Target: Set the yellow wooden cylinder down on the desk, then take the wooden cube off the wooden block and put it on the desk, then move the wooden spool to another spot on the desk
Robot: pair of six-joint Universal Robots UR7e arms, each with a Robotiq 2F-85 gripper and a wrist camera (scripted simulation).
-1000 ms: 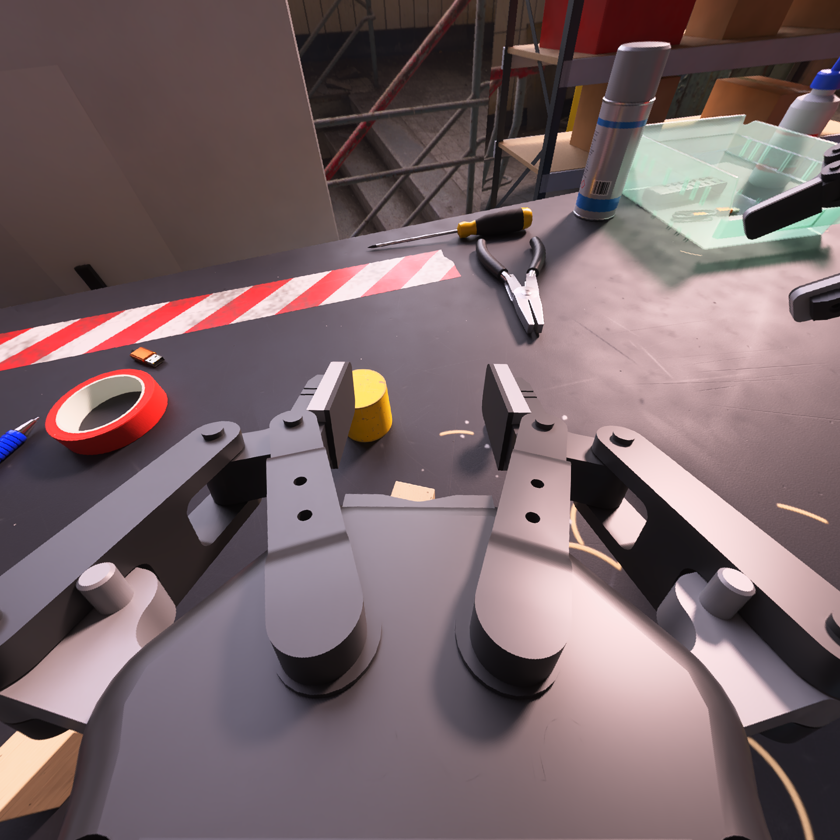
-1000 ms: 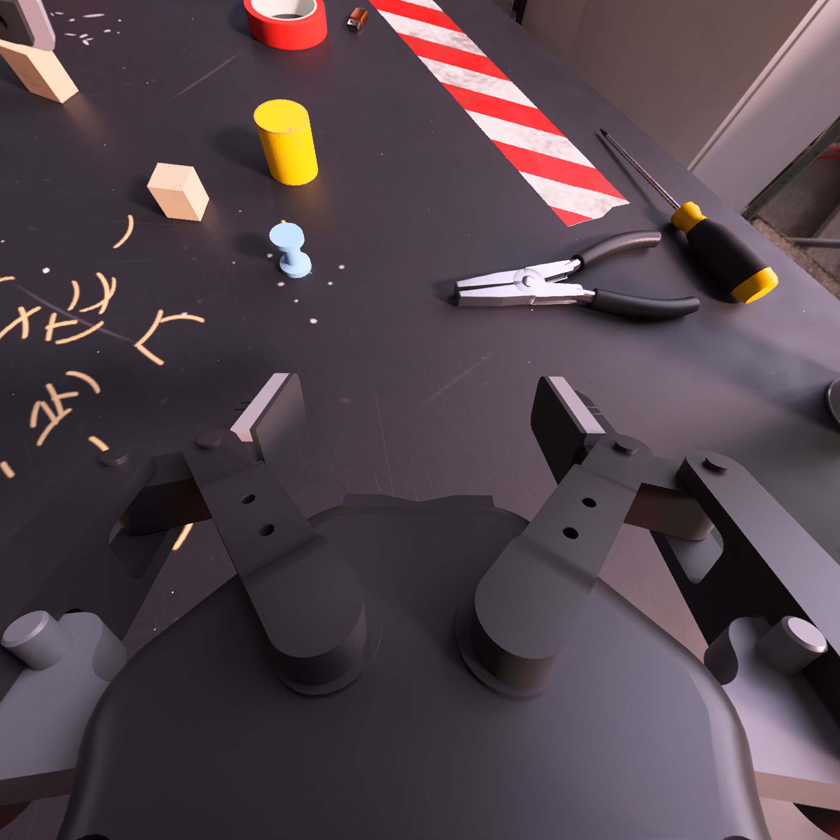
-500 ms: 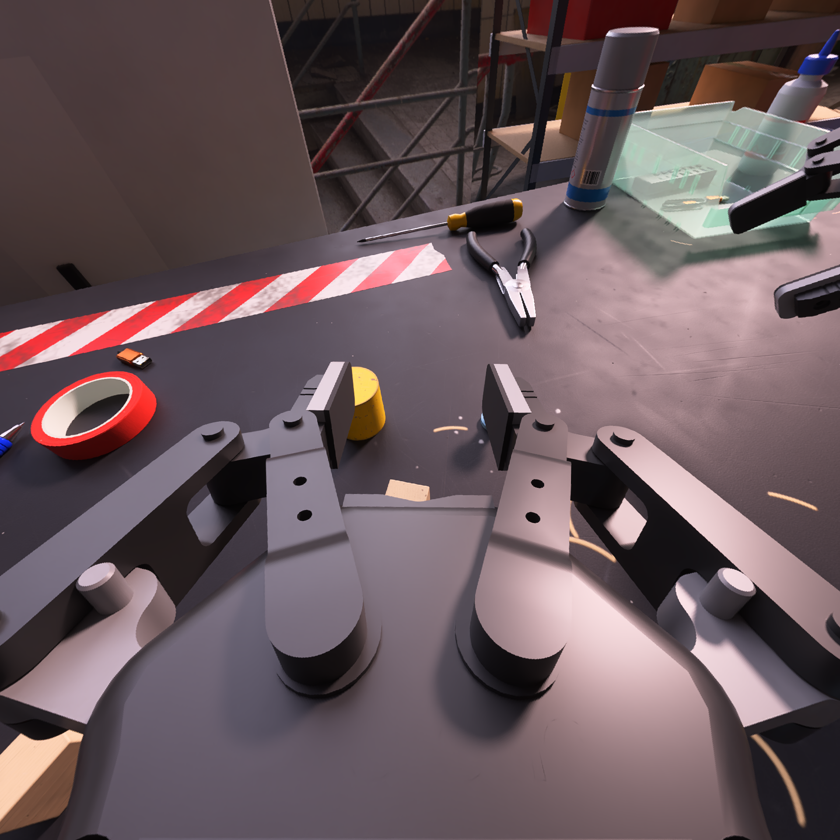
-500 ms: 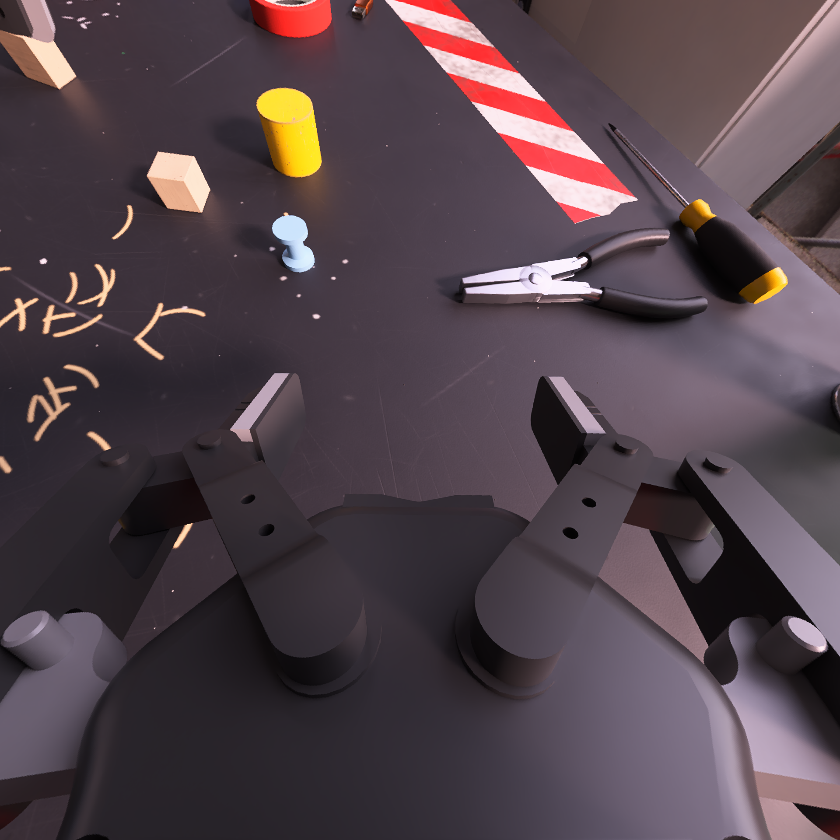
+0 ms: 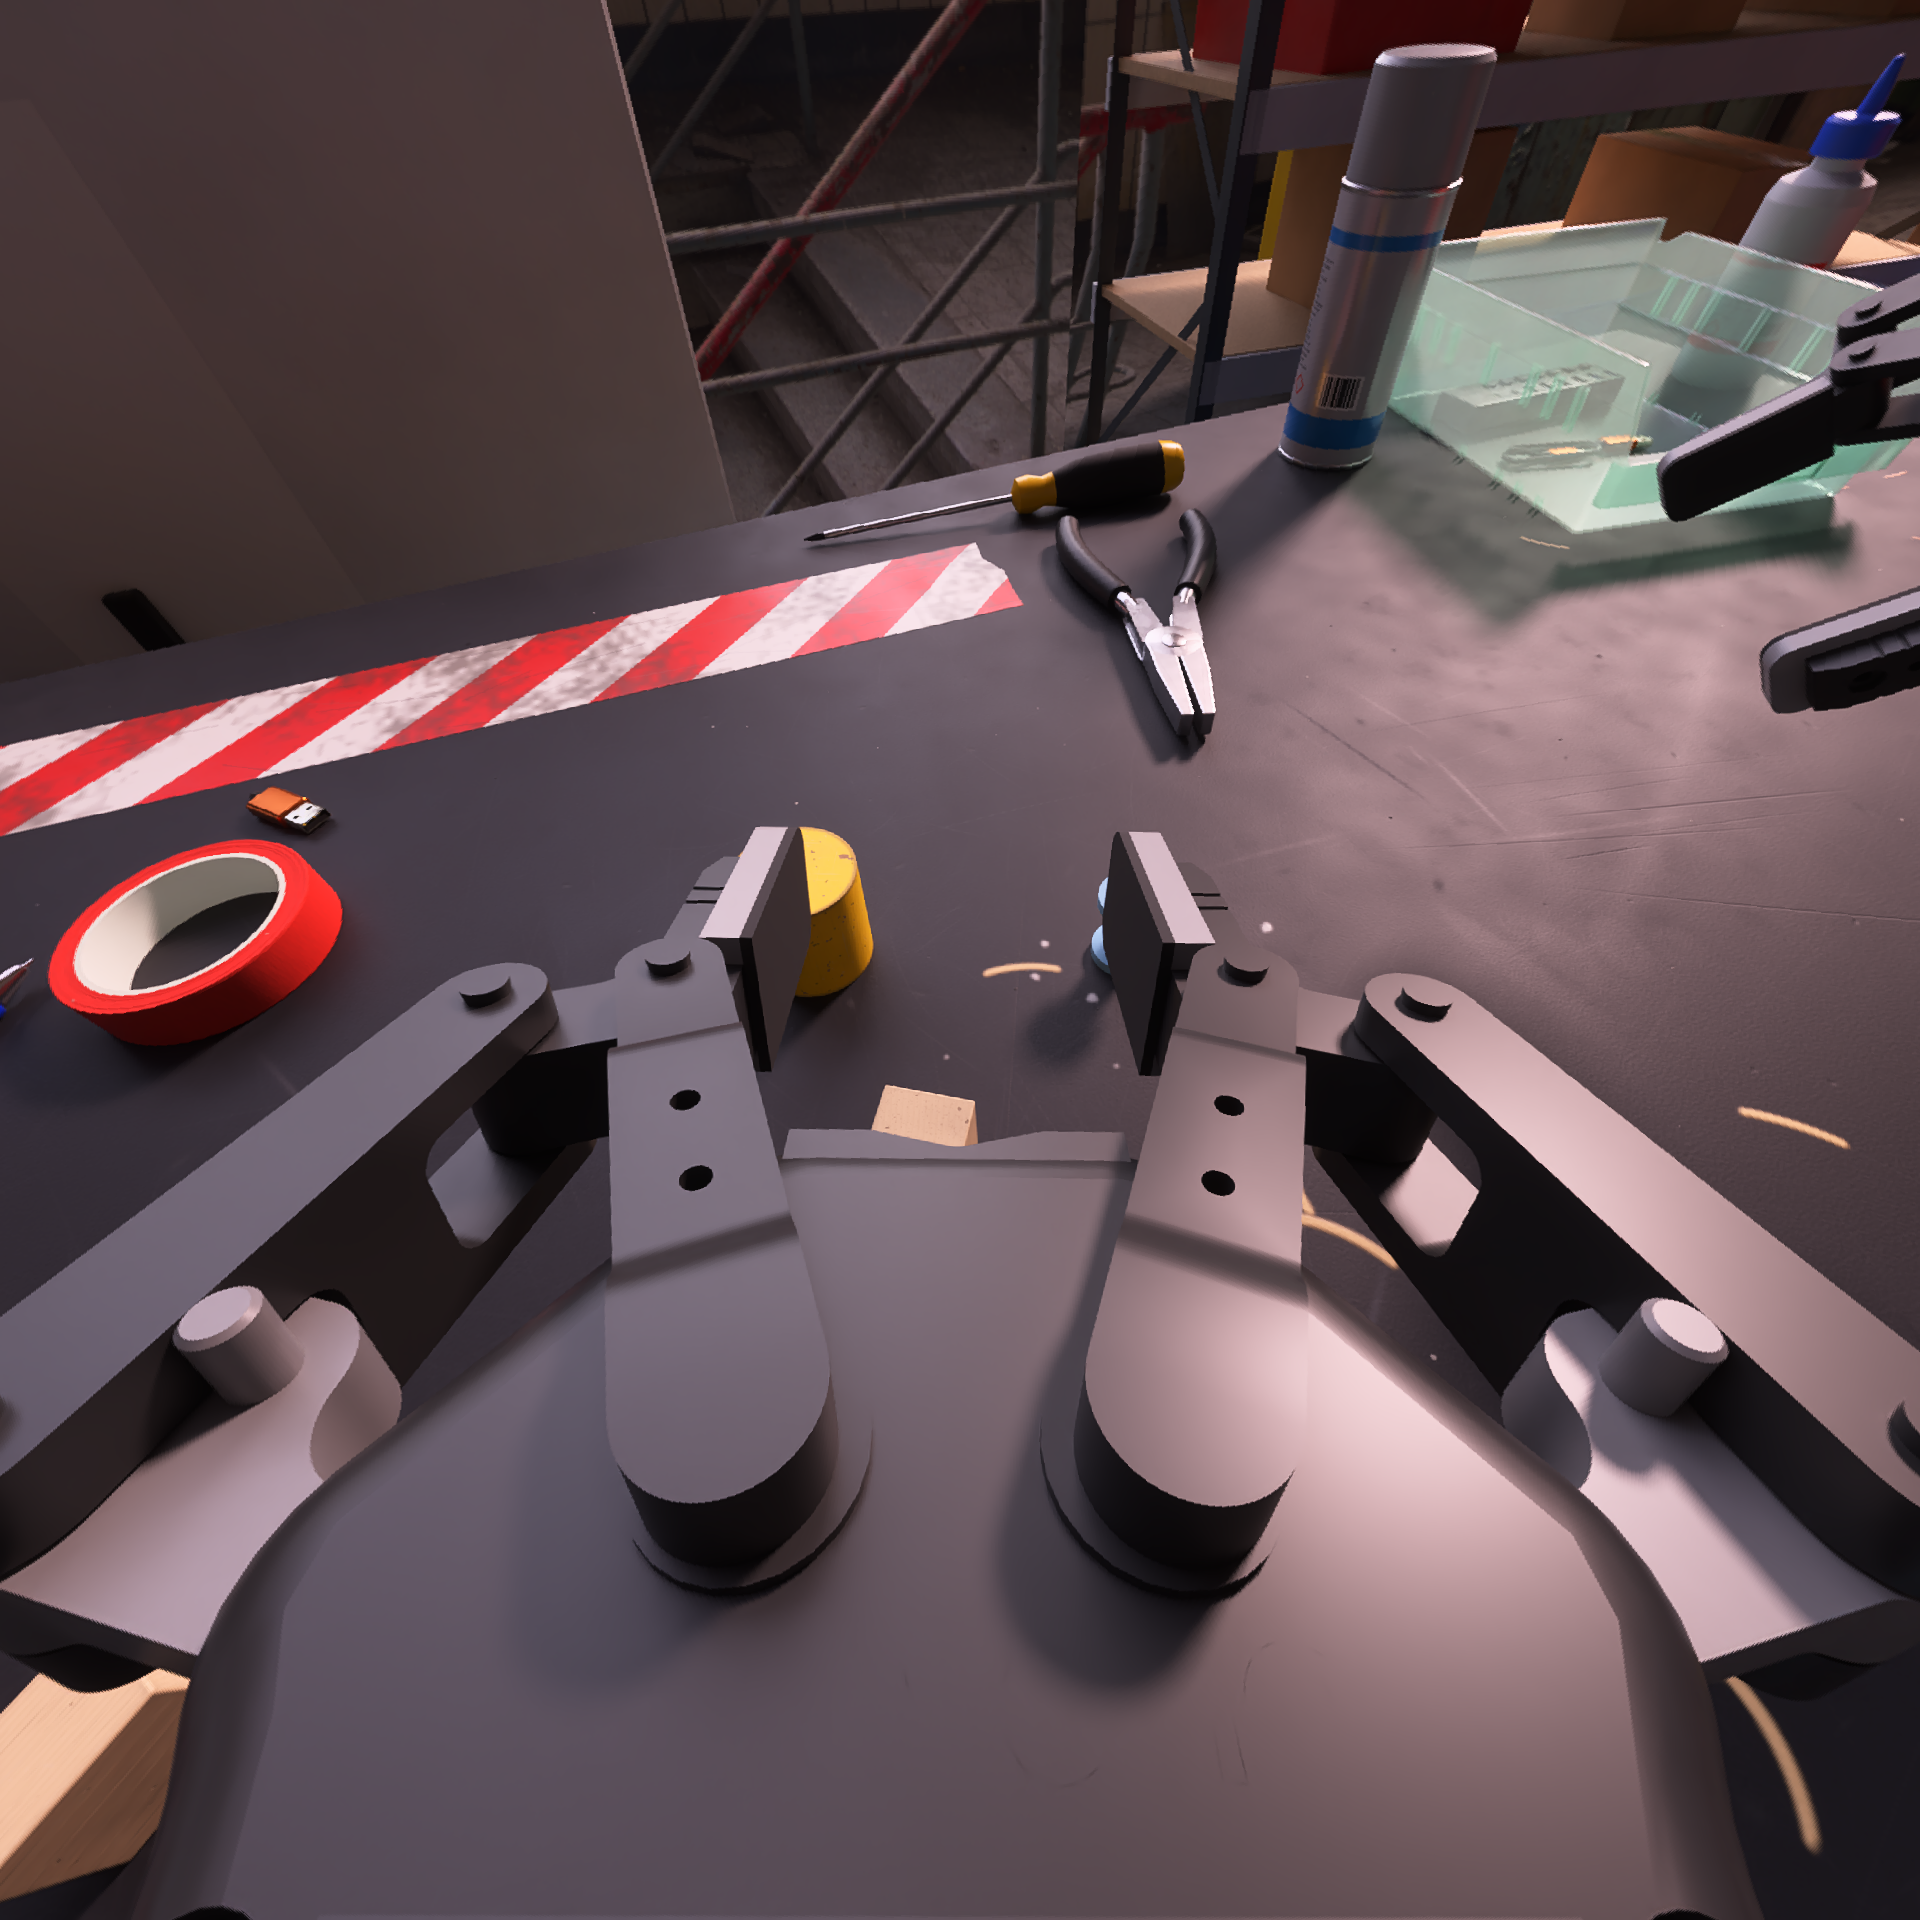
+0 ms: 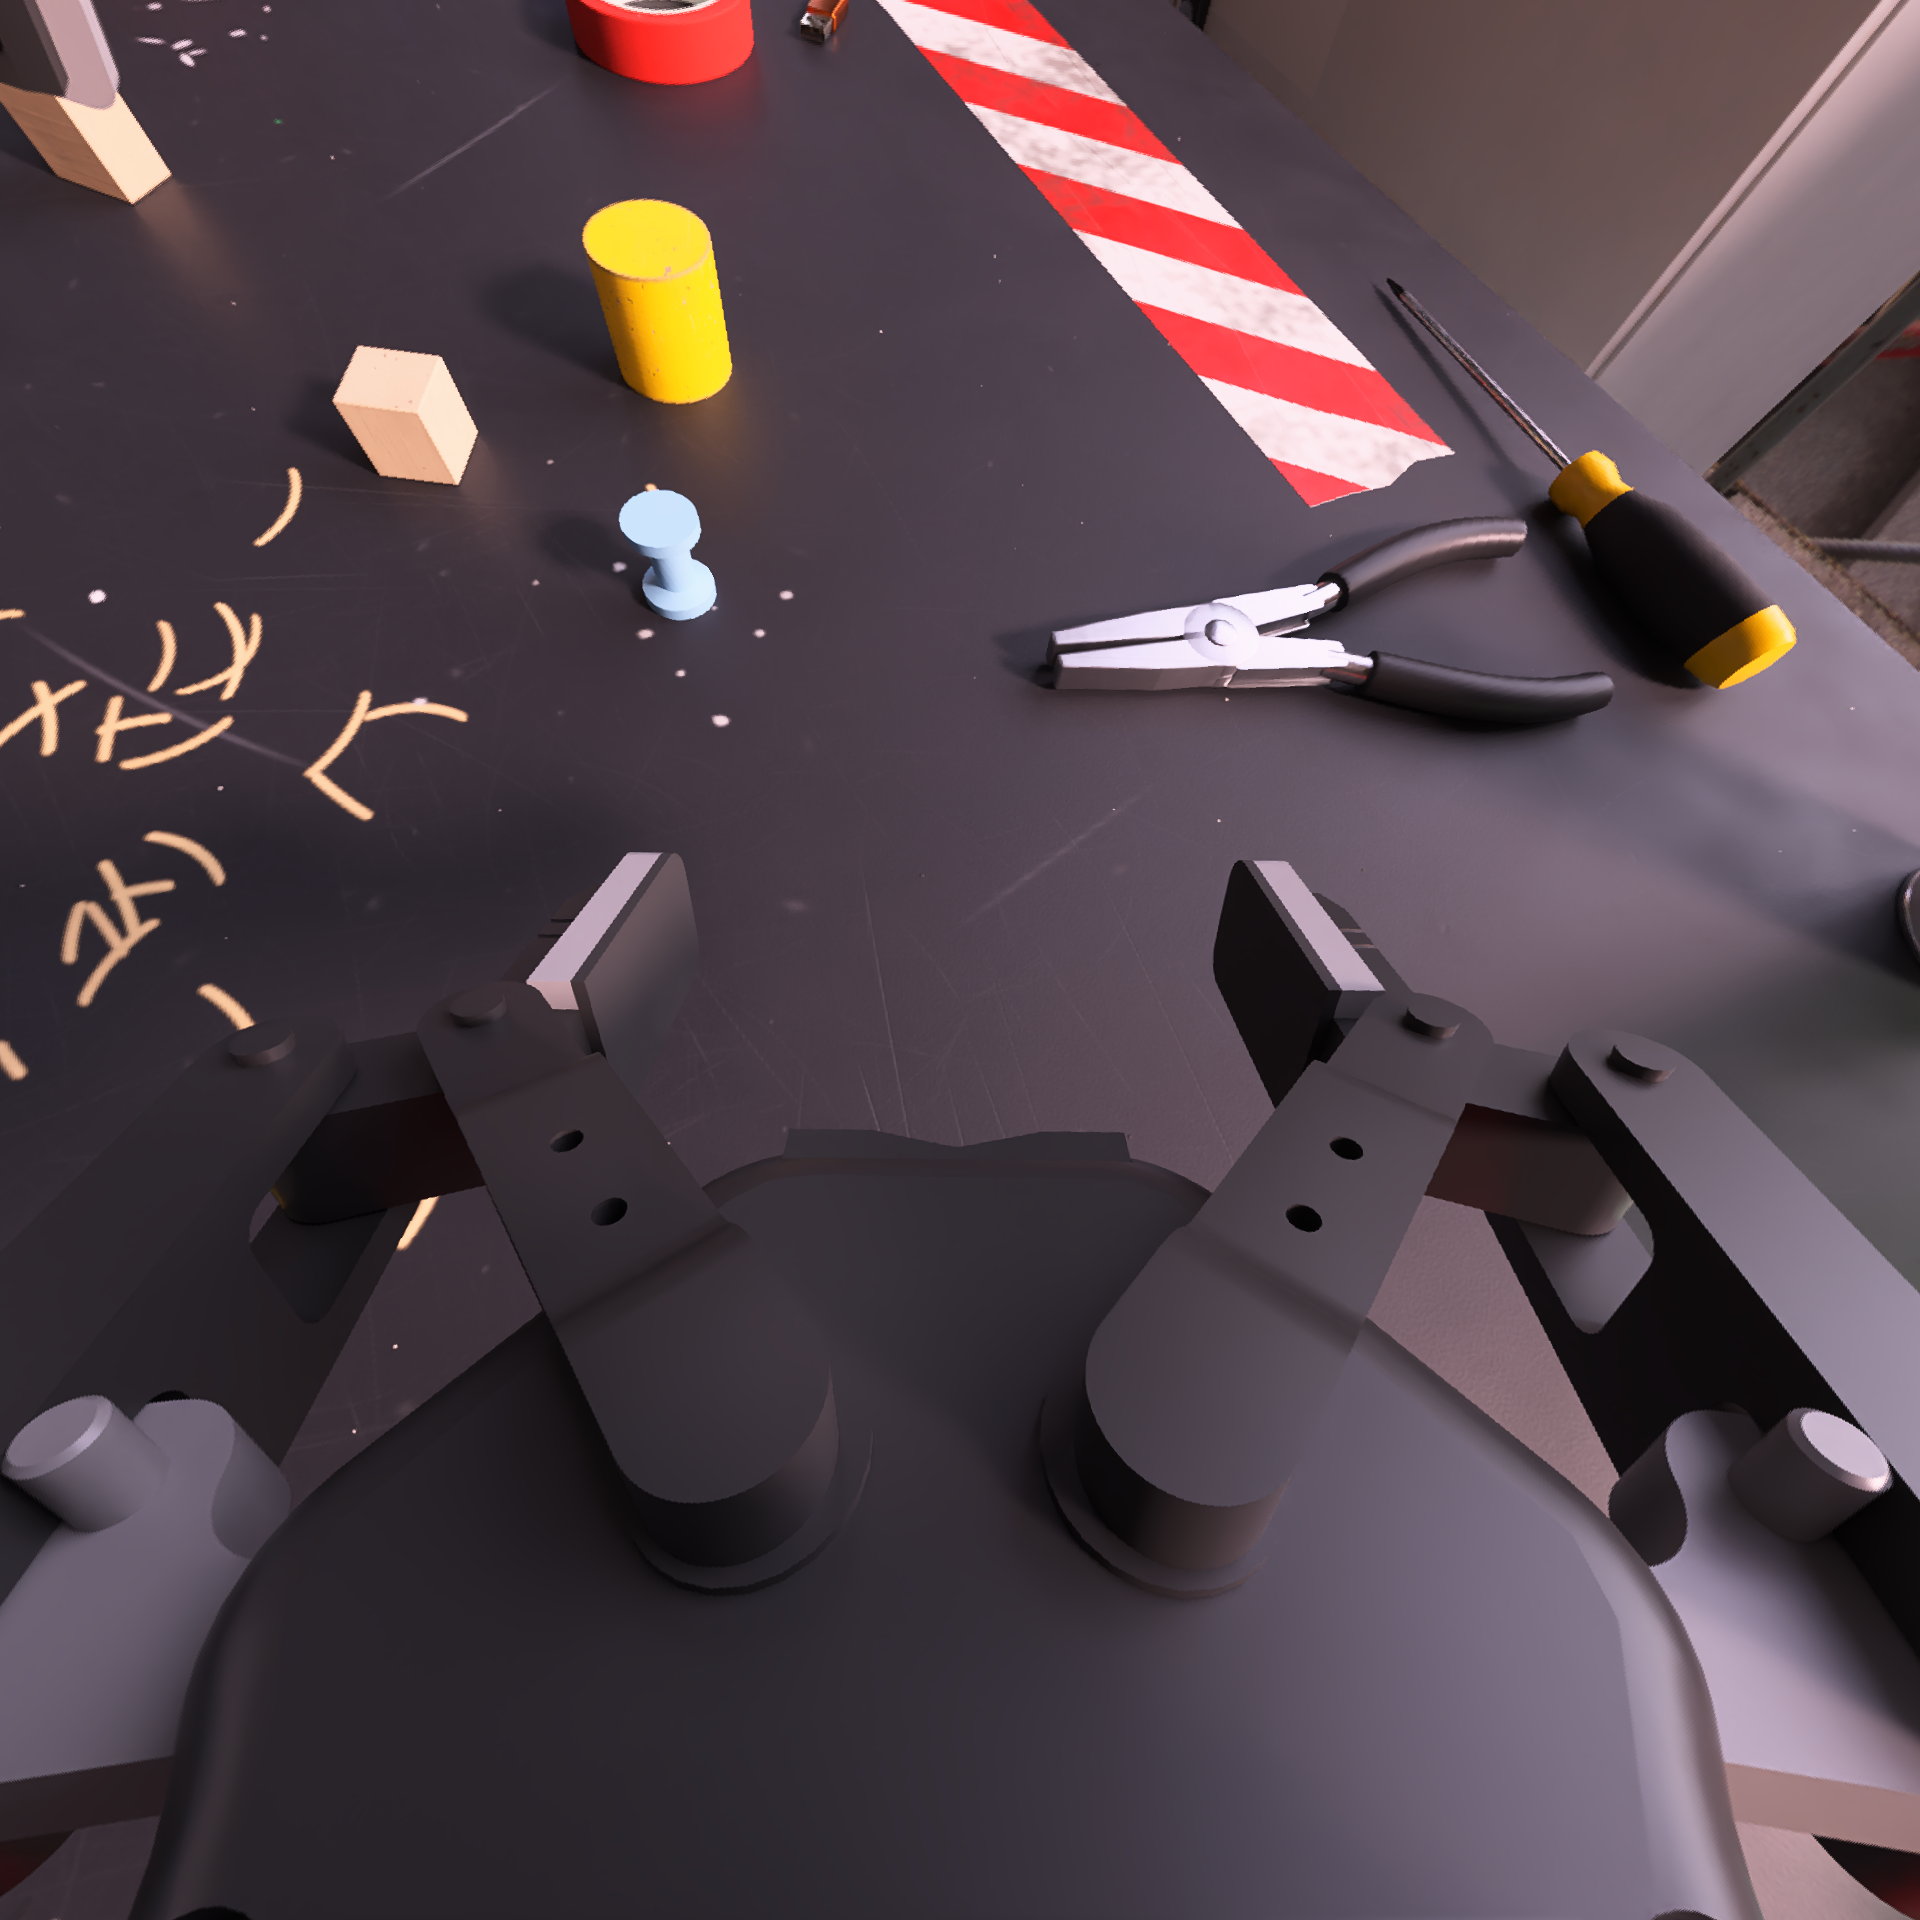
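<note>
The yellow wooden cylinder (image 6: 660, 301) stands upright on the dark desk (image 6: 935, 468). The pale wooden cube (image 6: 407, 416) rests on the desk to its left, apart from the wooden block (image 6: 78, 140) at the top left corner. The small blue spool (image 6: 667, 556) stands upright near them. My right gripper (image 6: 956, 935) is open and empty, hovering short of the spool. My left gripper (image 5: 956, 935) is open and empty above the cube (image 5: 925, 1117); its fingers partly hide the cylinder (image 5: 836, 914) and the spool (image 5: 1101, 925). The block (image 5: 73, 1766) shows at the bottom left.
Pliers (image 6: 1320, 639) and a screwdriver (image 6: 1662, 577) lie to the right of the spool. A red tape roll (image 5: 197, 935), a red-white striped strip (image 5: 499, 686), a spray can (image 5: 1371, 260) and a clear green tray (image 5: 1621, 364) line the far side. The right gripper (image 5: 1808, 561) shows at the right edge.
Both wrist views have shifted slightly. The spool now peeks out beside the left gripper's right finger. The cylinder, cube and spool have stayed in place, and both grippers have stayed open.
</note>
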